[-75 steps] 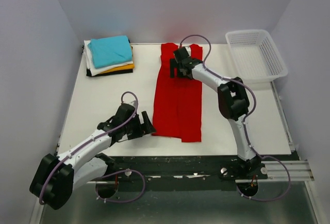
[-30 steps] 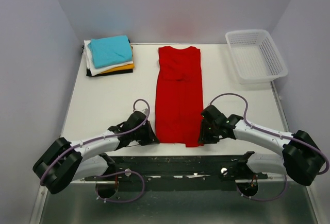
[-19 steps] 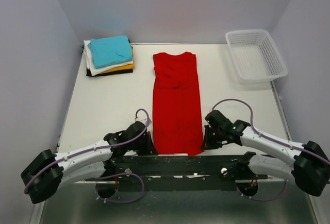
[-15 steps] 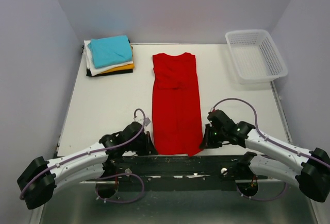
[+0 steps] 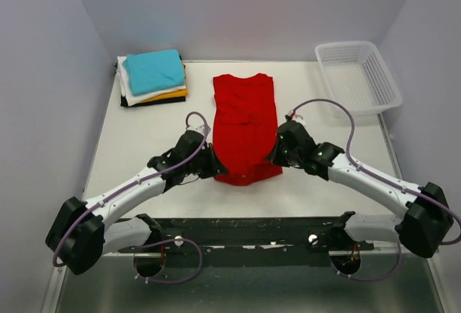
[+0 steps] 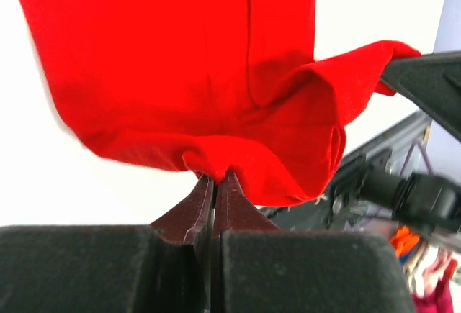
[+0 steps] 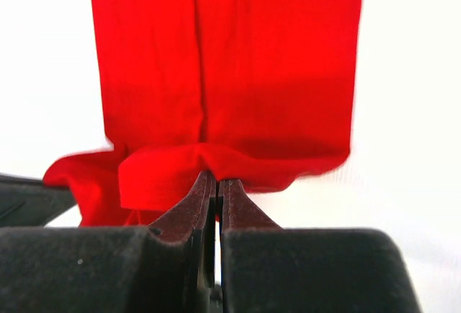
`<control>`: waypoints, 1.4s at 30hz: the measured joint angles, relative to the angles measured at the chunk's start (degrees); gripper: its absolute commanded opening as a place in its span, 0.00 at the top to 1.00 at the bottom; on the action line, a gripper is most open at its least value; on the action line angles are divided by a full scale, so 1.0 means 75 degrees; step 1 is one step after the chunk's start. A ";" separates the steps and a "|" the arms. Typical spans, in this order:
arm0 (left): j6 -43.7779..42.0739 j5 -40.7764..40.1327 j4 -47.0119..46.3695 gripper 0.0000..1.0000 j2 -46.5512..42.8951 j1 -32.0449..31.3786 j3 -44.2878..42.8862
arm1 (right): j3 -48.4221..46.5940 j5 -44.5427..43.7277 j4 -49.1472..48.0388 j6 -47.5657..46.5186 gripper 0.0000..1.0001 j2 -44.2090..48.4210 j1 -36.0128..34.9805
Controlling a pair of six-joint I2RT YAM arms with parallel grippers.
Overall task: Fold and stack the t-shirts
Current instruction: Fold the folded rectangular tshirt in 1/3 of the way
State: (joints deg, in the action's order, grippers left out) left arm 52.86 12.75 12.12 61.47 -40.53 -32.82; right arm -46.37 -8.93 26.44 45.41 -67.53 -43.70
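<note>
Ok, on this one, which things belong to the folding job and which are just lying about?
In the job: red t-shirt, near hem pinched by the left fingers and right fingers; folded t-shirt stack, far left corner.
Lying about: white basket, far right.

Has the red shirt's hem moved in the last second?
Yes. The hem has moved away from the table's near edge, toward the collar.

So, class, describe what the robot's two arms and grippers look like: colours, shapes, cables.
The left arm and right arm both have white tubular links joined by bulky black joint housings. A thin purple cable loops along each. The left gripper and right gripper are black, with dark fingers tapering to narrow tips.
</note>
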 measured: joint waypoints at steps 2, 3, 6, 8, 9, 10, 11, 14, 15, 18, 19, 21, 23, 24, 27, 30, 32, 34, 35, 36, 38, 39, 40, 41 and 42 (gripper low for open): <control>-0.0160 -0.0020 0.0017 1.00 0.0428 0.0405 -0.0446 | -0.0396 -0.0367 -0.0219 -0.0064 0.99 -0.0495 0.0175; -0.0254 -0.0023 0.0029 1.00 0.0676 0.0589 -0.0717 | -0.0568 -0.0487 -0.0341 -0.0114 0.99 -0.0731 0.0315; -0.0458 -0.0029 0.0128 1.00 0.1195 0.1011 -0.1402 | -0.0941 -0.0699 -0.0839 -0.0315 0.99 -0.1413 0.0842; -0.0586 -0.0035 0.0204 1.00 0.1577 0.1236 -0.1903 | -0.1058 -0.0729 -0.1239 -0.0469 0.99 -0.1818 0.1183; -0.0673 -0.0041 0.0230 1.00 0.1792 0.1358 -0.2168 | -0.1093 -0.0714 -0.1428 -0.0545 0.99 -0.2008 0.1335; -0.0746 -0.0047 0.0254 1.00 0.2063 0.1486 -0.2448 | -0.1148 -0.0702 -0.1559 -0.0621 0.99 -0.2180 0.1454; -0.0839 -0.0038 0.0318 1.00 0.2363 0.1620 -0.2771 | -0.1233 -0.0682 -0.1682 -0.0705 0.99 -0.2372 0.1571; -0.1052 -0.0044 0.0510 1.00 0.3092 0.1886 -0.3515 | -0.1606 -0.0600 -0.2028 -0.0918 0.99 -0.2970 0.1853; -0.1119 -0.0047 0.0592 1.00 0.3351 0.1970 -0.3768 | -0.1743 -0.0565 -0.2122 -0.0965 0.99 -0.3162 0.1929; -0.1329 -0.0041 0.0813 1.00 0.4086 0.2221 -0.4444 | -0.2075 -0.0458 -0.2363 -0.1075 0.99 -0.3643 0.2148; -0.1355 -0.0047 0.0854 1.00 0.4223 0.2273 -0.4546 | -0.2154 -0.0423 -0.2410 -0.1102 0.99 -0.3768 0.2197; -0.1463 -0.0038 0.0976 1.00 0.4459 0.2396 -0.4750 | -0.2264 -0.0309 -0.2521 -0.1180 0.99 -0.4001 0.2302; -0.1614 -0.0009 0.1032 1.00 0.4809 0.2538 -0.4989 | -0.2328 -0.0213 -0.2664 -0.1256 0.98 -0.4211 0.2410; -0.1667 0.0009 0.1061 0.97 0.4928 0.2585 -0.5085 | -0.2358 -0.0157 -0.2739 -0.1276 0.98 -0.4316 0.2463; -0.1856 0.0166 0.1160 0.73 0.5467 0.2722 -0.5546 | -0.2521 -0.0012 -0.2967 -0.1346 0.92 -0.4707 0.2634; -0.2020 0.0280 0.1204 0.38 0.5901 0.2812 -0.5992 | -0.2783 0.0131 -0.3086 -0.1448 0.65 -0.5147 0.2804; -0.2174 0.0411 0.1317 0.02 0.6184 0.2862 -0.6385 | -0.2981 0.0184 -0.3115 -0.1521 0.34 -0.5388 0.2871; -0.2317 0.0501 0.1419 0.01 0.6330 0.2888 -0.6674 | -0.3177 0.0224 -0.3083 -0.1644 0.19 -0.5531 0.2897; -0.2355 0.0536 0.1454 0.01 0.6350 0.2894 -0.6755 | -0.3270 0.0230 -0.3051 -0.1673 0.11 -0.5549 0.2911; -0.2398 0.0548 0.1478 0.01 0.6321 0.2897 -0.6796 | -0.3314 0.0224 -0.3019 -0.1644 0.03 -0.5549 0.2917; -0.2448 0.0597 0.1460 0.01 0.6181 0.2906 -0.6697 | -0.3337 0.0224 -0.2984 -0.1638 0.00 -0.5447 0.2923; -0.2448 0.0641 0.1352 0.02 0.6021 0.2906 -0.6478 | -0.3290 0.0227 -0.2958 -0.1641 0.00 -0.5356 0.2923; -0.2448 0.0682 0.1314 0.01 0.5831 0.2906 -0.6219 | -0.3188 0.0230 -0.2940 -0.1617 0.00 -0.5231 0.2926; -0.2442 0.0740 0.1236 0.01 0.5613 0.2906 -0.5890 | -0.3002 0.0239 -0.2952 -0.1571 0.00 -0.5042 0.2926; -0.2393 0.0801 0.1090 0.01 0.5298 0.2903 -0.5444 | -0.2704 0.0268 -0.2967 -0.1521 0.00 -0.4771 0.2923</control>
State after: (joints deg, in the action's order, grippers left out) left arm 34.92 18.76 20.29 101.21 -18.76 -73.65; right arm -66.65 -6.92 4.19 34.00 -103.31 -21.78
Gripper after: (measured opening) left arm 0.983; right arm 0.998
